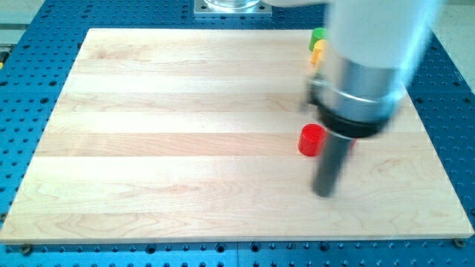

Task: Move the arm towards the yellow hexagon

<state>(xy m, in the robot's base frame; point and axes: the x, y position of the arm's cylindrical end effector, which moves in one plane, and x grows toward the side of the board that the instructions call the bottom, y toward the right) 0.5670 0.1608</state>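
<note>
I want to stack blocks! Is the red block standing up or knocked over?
Standing up: the red cylinder block shows its round flat top facing upward on the wooden board. My tip sits just below-right of it, apart.

You get bright, even overhead light with no hard glare on the wooden board (185, 133). The arm (371, 52) in the upper right of the frame is smeared with motion blur, and the rod down to my tip (324, 193) is soft too. The red cylinder (312, 139) looks fairly crisp. Shadows stay faint and short.
</note>
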